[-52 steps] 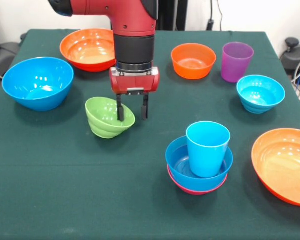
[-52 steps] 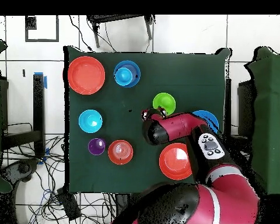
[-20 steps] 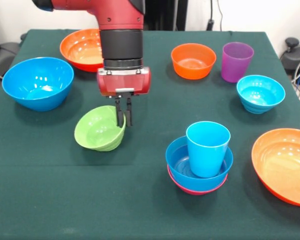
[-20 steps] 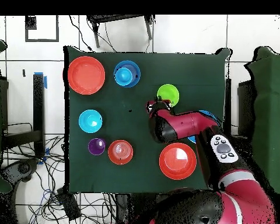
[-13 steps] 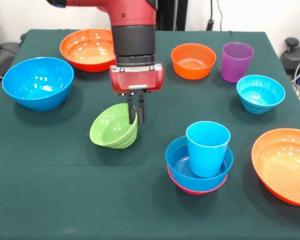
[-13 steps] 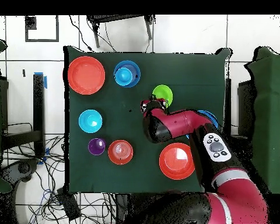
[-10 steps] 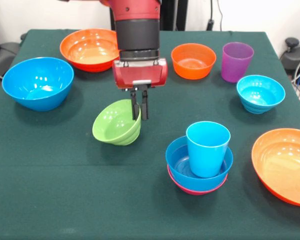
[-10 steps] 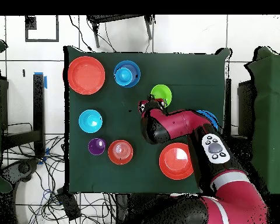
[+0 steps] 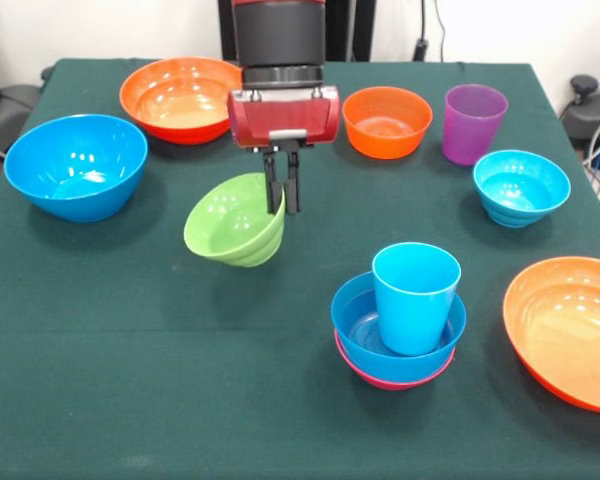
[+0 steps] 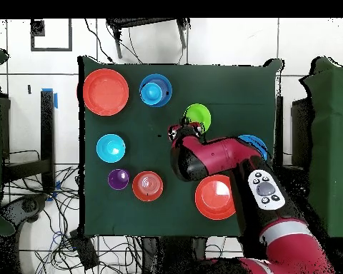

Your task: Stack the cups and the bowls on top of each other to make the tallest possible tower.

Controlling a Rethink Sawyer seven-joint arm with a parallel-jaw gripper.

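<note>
My gripper [image 9: 281, 205] is shut on the rim of the green bowl [image 9: 235, 232] and holds it tilted above the table; from overhead the gripper [image 10: 183, 129] sits beside the green bowl [image 10: 199, 114]. The tower [image 9: 398, 335] stands right of it: a pink bowl, a blue bowl [image 9: 360, 318] and the light blue cup [image 9: 414, 296]; it shows overhead too [image 10: 155, 90]. The purple cup [image 9: 472, 122] stands at the back right, overhead at the lower left [image 10: 118, 179].
A large blue bowl [image 9: 76, 165] sits left, an orange bowl [image 9: 177, 97] behind it, a small orange bowl [image 9: 386, 120] at the back, a cyan bowl [image 9: 520, 186] right, a wide orange bowl [image 9: 570, 328] at the front right.
The gripper closed on the green bowl's rim, tipped it, and has lifted it off the table, moving slightly right and up.
</note>
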